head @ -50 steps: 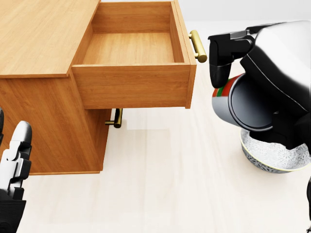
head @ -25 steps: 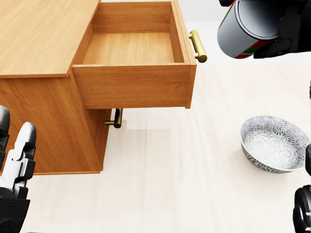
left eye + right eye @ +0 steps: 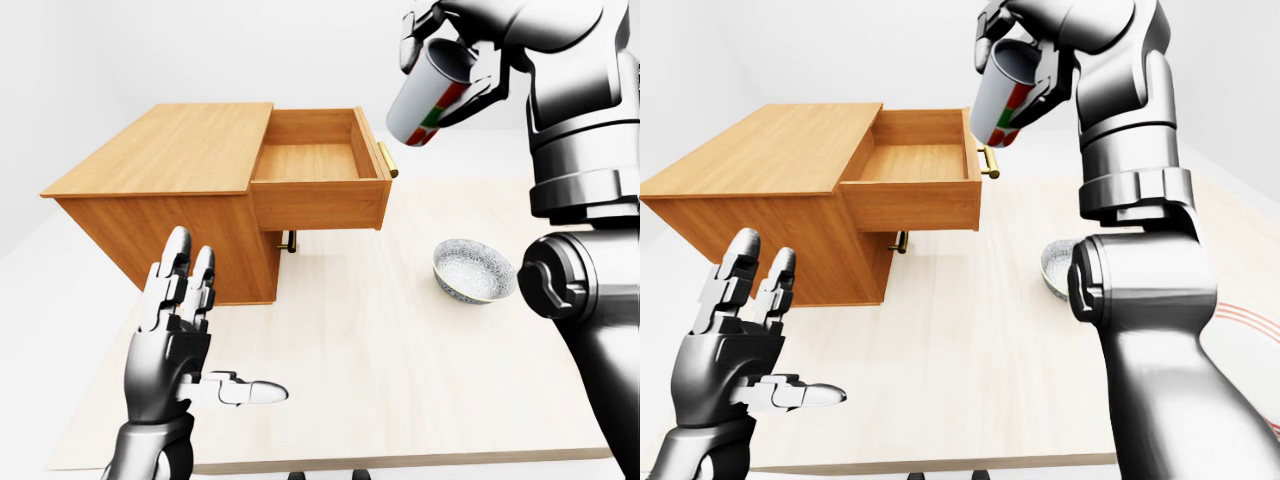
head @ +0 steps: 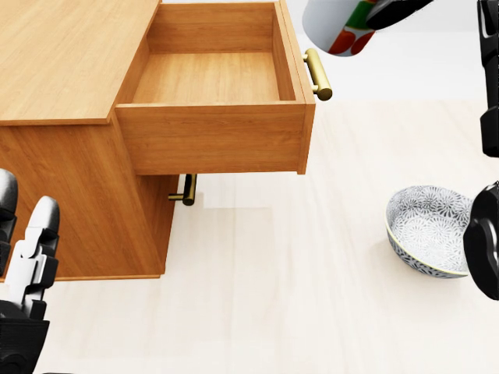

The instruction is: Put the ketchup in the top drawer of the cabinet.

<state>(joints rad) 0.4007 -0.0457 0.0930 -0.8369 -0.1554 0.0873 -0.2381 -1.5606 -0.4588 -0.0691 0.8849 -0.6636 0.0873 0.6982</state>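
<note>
Currently, operator, your ketchup [image 3: 425,92] is item one: a smooth white cylinder with red and green bands, tilted, its flat grey end facing the cameras. It is aloft at about 1 o'clock in the left-eye view, just beside the drawer's handle and above it, not over the cavity yet. Your right hand [image 3: 447,62] is clenched round it, glossy dark fingers wrapping the upper part.

Progress, as a judgement: pick-up done, drawer already open; what is left is carrying the ketchup across toward 9 o'clock, lowering it inside and letting go. Closing is not asked for.

Item two, the top drawer [image 4: 214,78]: an open box of warm, matte wood grain, nothing visible inside, with a rounded brass handle [image 4: 317,74] on its face. It belongs to the cabinet [image 3: 165,150], same wood, flat-topped and square-edged; a second brass pull shows below the drawer.

Item three, a bowl [image 4: 431,230]: round, shallow, with a fine grey-and-white pattern, standing on the pale table [image 4: 296,312] at 4 o'clock in the head view, well apart from the cabinet.

Item four, your left hand [image 3: 180,330]: segmented metal, fingers spread, holding nothing, at 7 o'clock.
</note>
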